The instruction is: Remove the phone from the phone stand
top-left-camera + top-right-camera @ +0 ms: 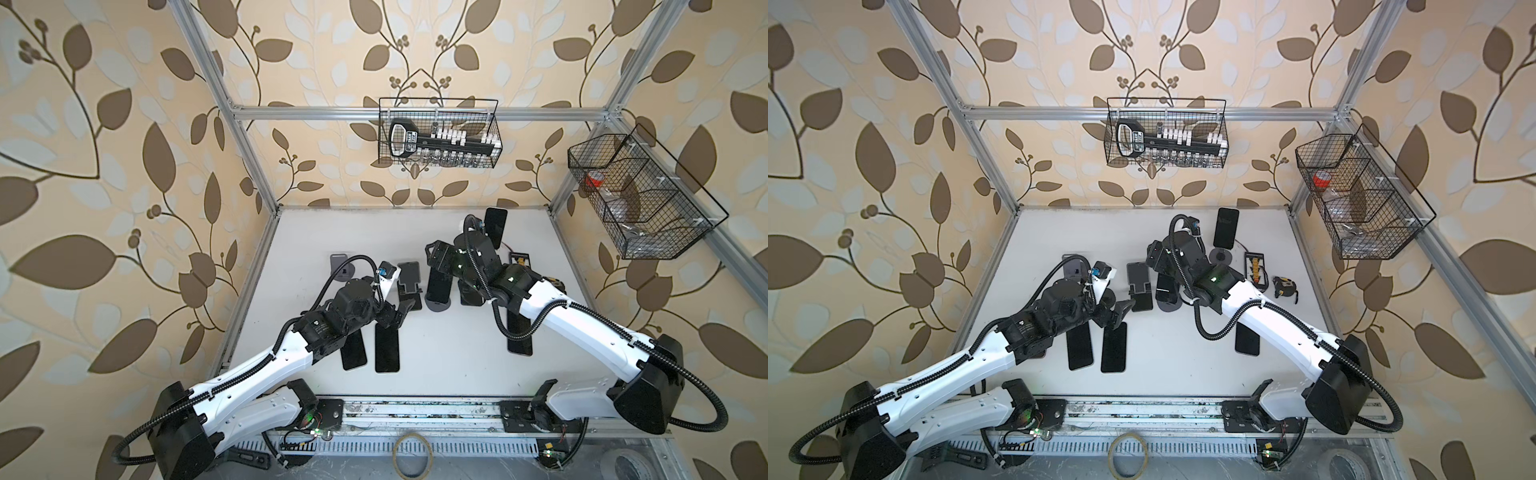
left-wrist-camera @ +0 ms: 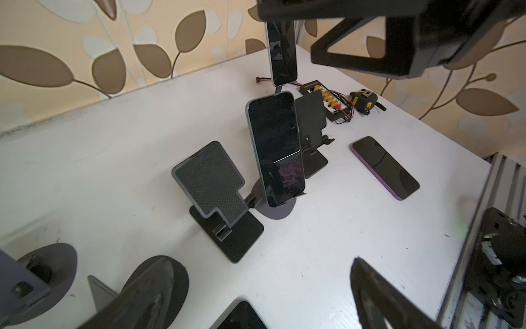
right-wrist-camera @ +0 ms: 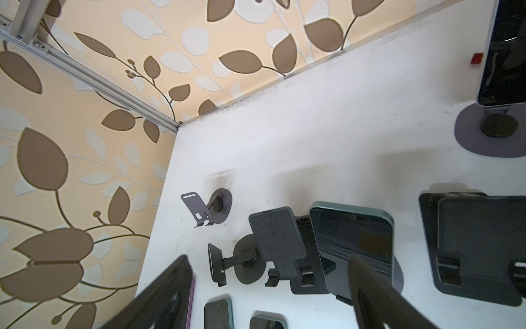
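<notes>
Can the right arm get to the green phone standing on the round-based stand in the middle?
Probably yes. The right hand hangs open close above that phone, with nothing between them. The empty stand beside it is close, so clearance looks tight.

Glossy-screened phone (image 2: 274,148), matt scuffed table (image 2: 113,171)

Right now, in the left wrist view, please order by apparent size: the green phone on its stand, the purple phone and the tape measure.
1. green phone: looks largest.
2. purple phone: looks smaller, but it lies flat and foreshortened, so the two may really be alike.
3. tape measure: looks smallest, though it is also farthest away.
</notes>
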